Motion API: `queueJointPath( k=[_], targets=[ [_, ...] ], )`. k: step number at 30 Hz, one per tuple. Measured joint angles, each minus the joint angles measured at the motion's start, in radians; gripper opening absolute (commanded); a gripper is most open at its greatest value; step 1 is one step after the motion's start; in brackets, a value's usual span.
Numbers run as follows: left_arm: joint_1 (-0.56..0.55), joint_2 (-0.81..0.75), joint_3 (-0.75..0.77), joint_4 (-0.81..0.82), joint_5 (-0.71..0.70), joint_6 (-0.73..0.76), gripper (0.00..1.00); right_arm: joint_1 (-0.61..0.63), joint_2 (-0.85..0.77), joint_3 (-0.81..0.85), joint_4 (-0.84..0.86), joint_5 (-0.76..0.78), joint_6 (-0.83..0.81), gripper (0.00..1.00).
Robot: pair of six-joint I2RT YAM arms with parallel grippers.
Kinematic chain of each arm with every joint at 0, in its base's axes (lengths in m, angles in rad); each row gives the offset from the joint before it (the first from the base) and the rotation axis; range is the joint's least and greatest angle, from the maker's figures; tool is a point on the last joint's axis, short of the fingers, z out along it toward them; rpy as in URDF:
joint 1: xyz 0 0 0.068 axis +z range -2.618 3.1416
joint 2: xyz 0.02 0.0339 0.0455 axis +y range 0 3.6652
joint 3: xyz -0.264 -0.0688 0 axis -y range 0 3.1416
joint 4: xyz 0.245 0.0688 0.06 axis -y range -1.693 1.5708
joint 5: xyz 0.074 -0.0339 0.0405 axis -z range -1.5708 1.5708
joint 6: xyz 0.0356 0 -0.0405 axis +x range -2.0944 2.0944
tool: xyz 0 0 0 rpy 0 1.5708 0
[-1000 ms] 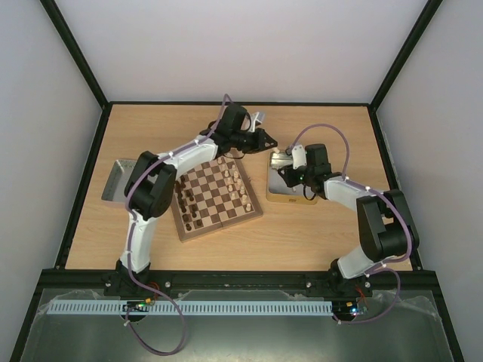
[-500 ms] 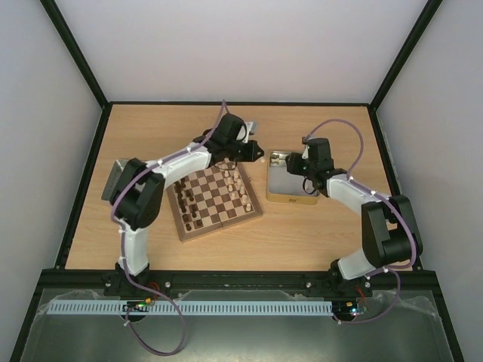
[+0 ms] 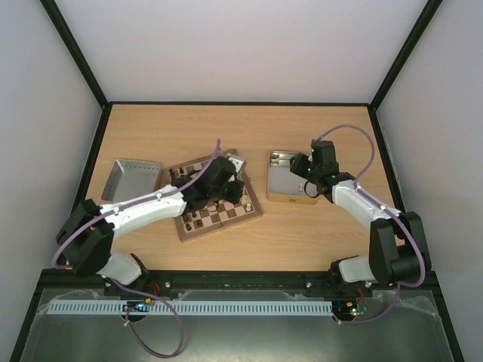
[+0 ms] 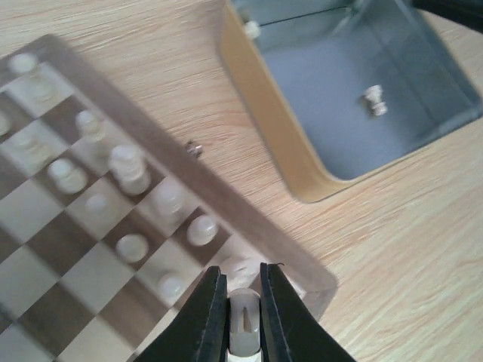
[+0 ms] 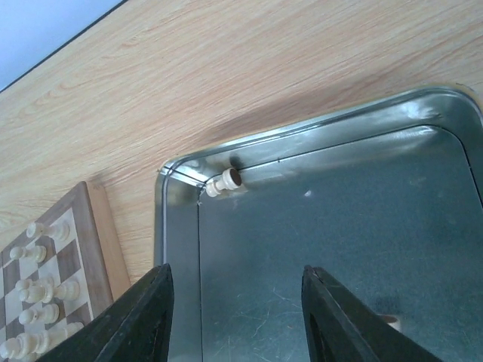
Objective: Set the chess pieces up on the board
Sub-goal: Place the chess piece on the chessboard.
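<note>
Your left gripper (image 4: 241, 280) is clamped on a pale chess piece (image 4: 244, 328), holding it just above the board (image 4: 253, 222) at its corner by the cream ranks, apparently ready to set it down. Your right gripper (image 5: 235, 279) hangs with jaws apart over the metal tin (image 5: 302, 130), facing a loose pale piece (image 5: 224, 182) lying in the tin's corner, which is probably the next pick.

Board (image 3: 230, 217) between left tin (image 3: 134, 179) and right tin (image 3: 283, 185)

We see a robotics lab cell: plain white walls (image 3: 249, 45) and black framing (image 3: 75, 53) enclose a wooden table (image 3: 226, 124) carrying two bolted robot arms (image 3: 143, 211).
</note>
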Motion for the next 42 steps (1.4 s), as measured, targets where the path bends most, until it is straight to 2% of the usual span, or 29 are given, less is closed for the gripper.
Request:
queueJointPath(
  k=[4,9,18,26,42],
  targets=[
    [0.000,-0.069,-0.062,-0.014,-0.093,-0.025,0.10,0.000,0.000,-0.008,-0.005,0.000,0.015,0.46],
    [0.035,-0.107,-0.061,-0.014,-0.154,-0.047,0.10,0.000,0.000,-0.012,-0.008,-0.003,0.022,0.45],
    [0.142,0.129,0.127,0.017,-0.162,-0.035,0.10,0.000,0.001,-0.011,-0.011,-0.021,0.043,0.45],
    [0.178,0.286,0.242,0.045,-0.154,-0.001,0.10,0.000,0.001,-0.010,-0.038,-0.018,0.043,0.45],
    [0.207,0.424,0.314,0.037,-0.124,0.031,0.11,0.000,0.001,-0.010,-0.057,-0.013,0.043,0.45]
  ],
)
